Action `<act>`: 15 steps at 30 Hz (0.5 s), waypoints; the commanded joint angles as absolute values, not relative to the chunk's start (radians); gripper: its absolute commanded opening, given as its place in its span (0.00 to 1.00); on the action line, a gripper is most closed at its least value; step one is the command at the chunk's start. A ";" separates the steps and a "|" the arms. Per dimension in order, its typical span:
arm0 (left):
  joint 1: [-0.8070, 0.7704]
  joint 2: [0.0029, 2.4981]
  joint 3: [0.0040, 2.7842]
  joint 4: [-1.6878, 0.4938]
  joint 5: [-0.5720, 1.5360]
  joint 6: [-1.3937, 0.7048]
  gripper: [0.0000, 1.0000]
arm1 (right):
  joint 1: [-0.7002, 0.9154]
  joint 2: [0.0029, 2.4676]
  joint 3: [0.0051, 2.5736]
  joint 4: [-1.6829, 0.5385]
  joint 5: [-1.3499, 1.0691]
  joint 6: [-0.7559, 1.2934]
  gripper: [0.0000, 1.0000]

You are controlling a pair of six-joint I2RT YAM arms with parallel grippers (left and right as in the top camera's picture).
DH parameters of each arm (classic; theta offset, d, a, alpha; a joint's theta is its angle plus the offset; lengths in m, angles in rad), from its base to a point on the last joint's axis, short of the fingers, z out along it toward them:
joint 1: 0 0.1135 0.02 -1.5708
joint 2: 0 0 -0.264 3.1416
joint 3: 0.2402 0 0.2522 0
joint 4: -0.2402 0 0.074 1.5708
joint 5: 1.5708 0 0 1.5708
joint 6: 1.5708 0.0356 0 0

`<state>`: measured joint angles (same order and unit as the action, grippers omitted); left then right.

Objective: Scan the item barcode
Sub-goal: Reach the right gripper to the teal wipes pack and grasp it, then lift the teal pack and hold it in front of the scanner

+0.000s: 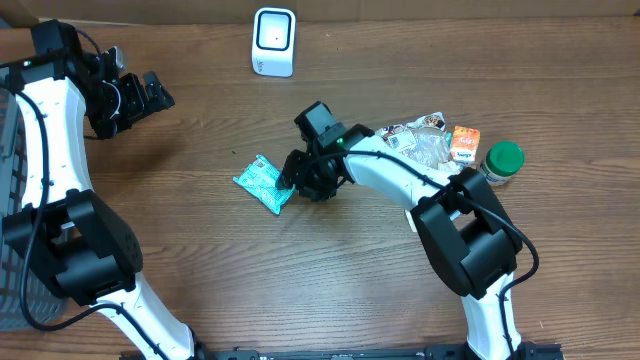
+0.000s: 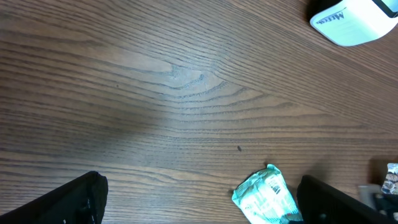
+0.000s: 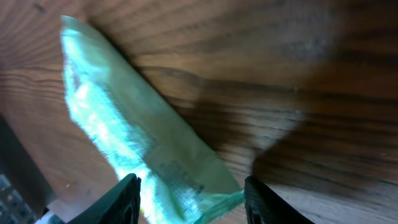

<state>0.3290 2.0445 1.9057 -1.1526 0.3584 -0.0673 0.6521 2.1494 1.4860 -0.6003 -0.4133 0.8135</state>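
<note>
Pickup looks in hand: the right pincer [image 1: 292, 182], half apart, straddles the crinkled teal foil packet [image 1: 260, 180] lying flat on the wooden counter [image 1: 300, 285], and must next close and carry it to the boxy white scanner [image 1: 273, 42].

Robot lab, wooden table [image 1: 200, 250], barcode scanner [image 1: 273, 42]

Teal packet [image 1: 262, 183] lying flat, white scanner [image 1: 273, 41] upright

Wood-grain table [image 1: 200, 260]. On its right side lies a heap of clear-wrapped packets [image 1: 420, 140]. An orange packet [image 1: 465, 143] lies at the heap's right edge, and a green-lidded jar [image 1: 503, 160] stands just right of it. Grey mesh [image 1: 8, 130] lines the left edge.
</note>
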 commanded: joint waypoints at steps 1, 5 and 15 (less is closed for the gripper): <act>0.325 2.040 1.920 -1.151 0.355 -0.052 0.99 | 0.676 2.112 1.438 -0.551 -0.382 0.889 0.50; 0.325 2.040 1.920 -1.151 0.355 -0.052 1.00 | 0.680 2.121 1.410 -0.490 -0.268 0.881 0.18; 0.325 2.040 1.920 -1.152 0.355 -0.052 1.00 | 0.629 2.078 1.443 -0.423 -0.595 0.435 0.04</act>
<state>0.3290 2.0445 1.9057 -1.1526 0.3580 -0.0673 0.6670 2.1334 1.4265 -0.4271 -0.4187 0.6483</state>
